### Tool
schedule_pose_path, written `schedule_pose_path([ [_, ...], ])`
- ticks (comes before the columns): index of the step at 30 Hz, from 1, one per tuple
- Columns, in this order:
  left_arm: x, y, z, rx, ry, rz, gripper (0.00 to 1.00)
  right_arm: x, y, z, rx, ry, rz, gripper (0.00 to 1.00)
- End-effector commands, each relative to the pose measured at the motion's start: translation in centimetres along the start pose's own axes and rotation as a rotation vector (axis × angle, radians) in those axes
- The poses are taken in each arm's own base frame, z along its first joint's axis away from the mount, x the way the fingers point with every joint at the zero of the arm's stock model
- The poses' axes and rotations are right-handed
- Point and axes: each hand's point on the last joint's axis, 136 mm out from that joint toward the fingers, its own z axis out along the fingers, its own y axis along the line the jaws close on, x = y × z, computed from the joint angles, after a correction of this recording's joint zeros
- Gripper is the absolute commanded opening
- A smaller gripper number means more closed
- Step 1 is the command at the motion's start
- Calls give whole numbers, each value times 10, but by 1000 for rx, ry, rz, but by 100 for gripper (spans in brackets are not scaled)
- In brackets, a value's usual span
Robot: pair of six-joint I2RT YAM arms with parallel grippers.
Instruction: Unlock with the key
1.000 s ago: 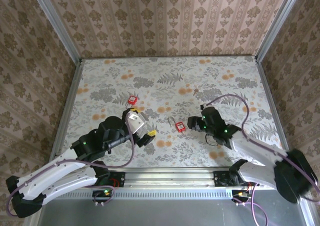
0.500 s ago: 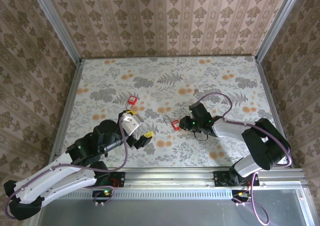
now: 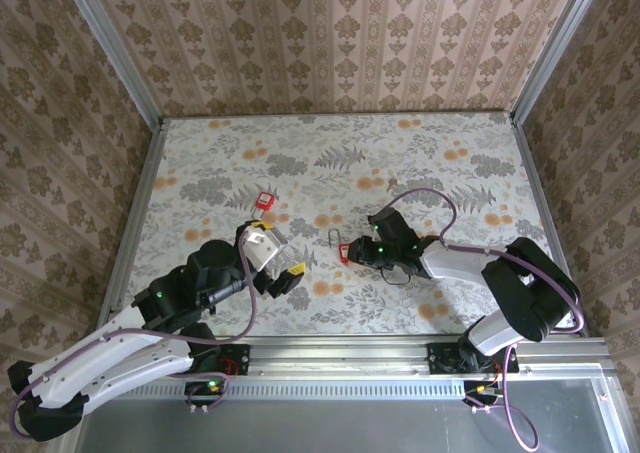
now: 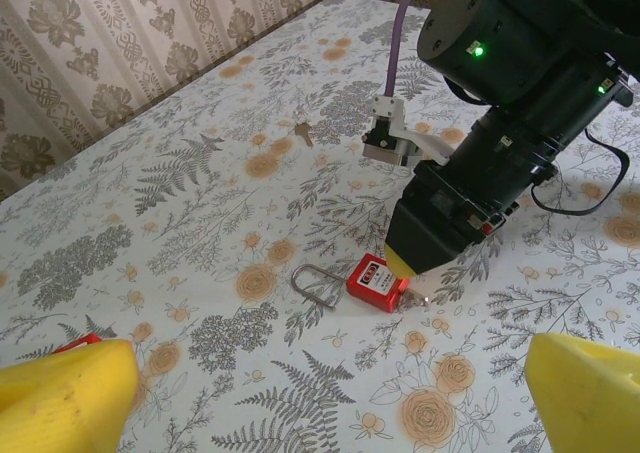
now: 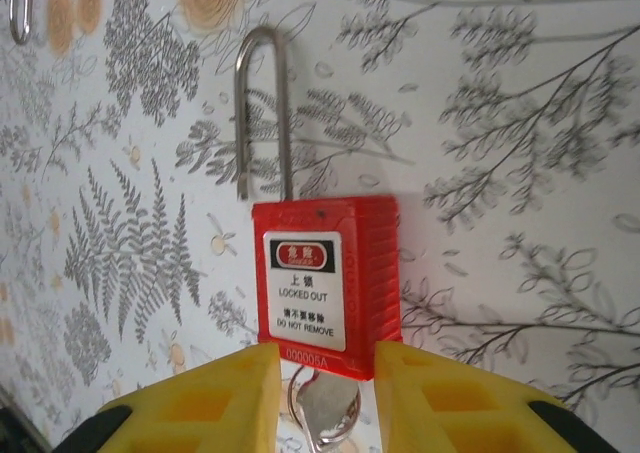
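Red padlock (image 5: 322, 285): lies flat near the middle of the floral table (image 3: 420, 153), shackle pointing away from the right gripper (image 5: 326, 368) | key (image 5: 324, 415): in its base | right jaws: narrowed around key, grip unclear | left gripper (image 4: 328, 398): jaws spread wide, holding nothing, near padlock

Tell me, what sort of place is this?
Likely a robot test booth: a left arm and a right arm bolted at the near edge of a floral table, patterned walls boxing it in, a red padlock lying on it.
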Motion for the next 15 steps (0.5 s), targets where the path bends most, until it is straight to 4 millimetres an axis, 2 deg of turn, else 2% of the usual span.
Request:
schedule_pose_path([
  [1,6,0,0,-6,13,-10,100,6,12,-7,-7,28,-15,34],
  [7,7,-2,1,1,11,-17,100,-6,-8,-27,163,-31,-23,54],
  [8,7,-3,1,2,11,-17,100,-9,-9,-28,182,-39,-24,59],
  [15,7,-2,-1,-5,12,-18,100,-22,-6,-30,237,-81,-51,73],
])
